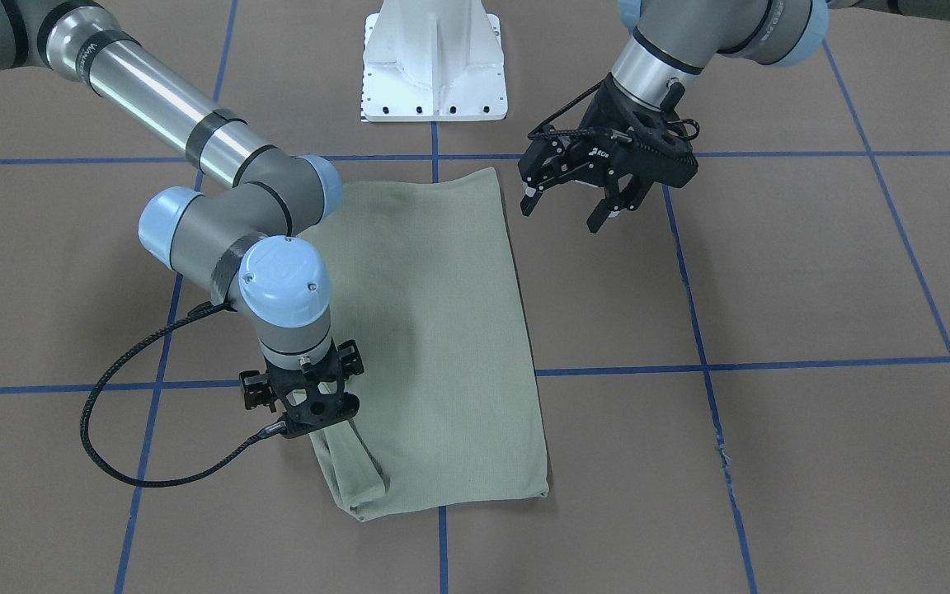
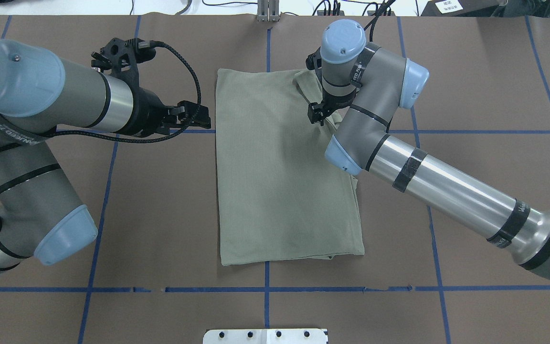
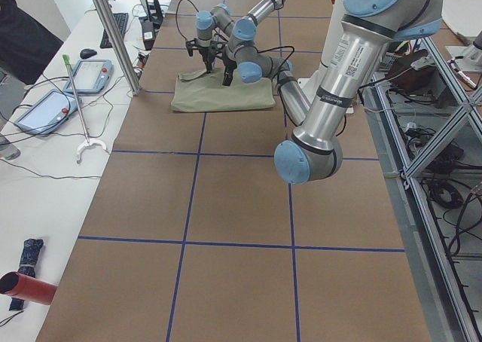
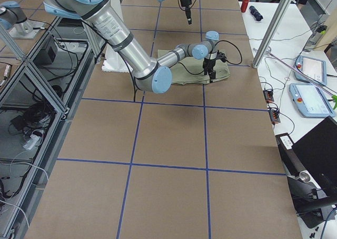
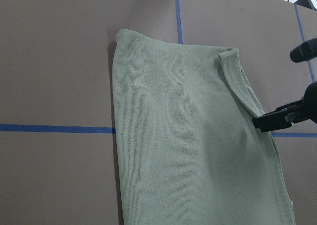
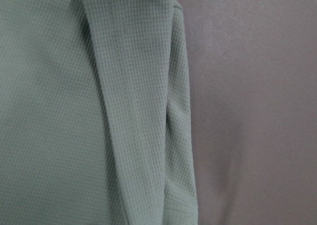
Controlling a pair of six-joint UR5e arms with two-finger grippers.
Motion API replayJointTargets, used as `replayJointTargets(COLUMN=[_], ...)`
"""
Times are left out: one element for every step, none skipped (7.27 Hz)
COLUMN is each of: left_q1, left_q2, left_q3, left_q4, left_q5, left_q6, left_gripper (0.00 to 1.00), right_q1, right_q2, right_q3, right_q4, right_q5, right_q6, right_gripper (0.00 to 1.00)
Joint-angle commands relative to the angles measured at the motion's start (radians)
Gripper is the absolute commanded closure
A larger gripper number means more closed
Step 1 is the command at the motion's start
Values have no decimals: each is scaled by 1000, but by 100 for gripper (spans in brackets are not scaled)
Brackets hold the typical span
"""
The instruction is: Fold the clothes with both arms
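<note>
The shirt (image 1: 442,330) lies in the middle of the table (image 1: 813,289) as a long folded rectangle, one side edge doubled into a narrow flap (image 6: 138,111). The right gripper (image 1: 314,412) points down onto that flap, probably to pin or tuck it; its jaws are wide open. The left gripper (image 1: 570,206) hovers with jaws spread, off the cloth beside the diagonally opposite corner, likely ready for the next fold.

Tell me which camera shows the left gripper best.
The exterior front-facing view: the left gripper hangs open beside the shirt, both fingers clear. Overhead shows it only from behind; exterior right shows it tiny; its own wrist view shows none of it.
</note>
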Motion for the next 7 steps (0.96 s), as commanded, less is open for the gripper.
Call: replayJointTargets(left_q1=[0,-1,-1,-7,-7,-6,-7], left_q2=[0,0,0,2,2,2,2], left_q3=[-2,-5,-5,-10,-10,-10,-10], left_q4=[0,0,0,0,0,2,0], left_q5=[0,0,0,-9,-23,-23,-23], left_q6=[0,0,0,1,1,0,0], left_gripper=[1,1,1,1,1,1,1], right_q1=[-1,-1,1,11,43,74,79], right_q2=[-1,-1,-4,-9,-13,-24,-27], right_q3=[-15,-19,-26,-35,-45,-50,-50], right_q4=[1,1,2,2,2,4,4], right_q5=[0,0,0,0,0,8,7], right_q6=[-3,-3,-3,-12,-44,-66,-66], right_gripper=[0,0,0,0,0,0,0])
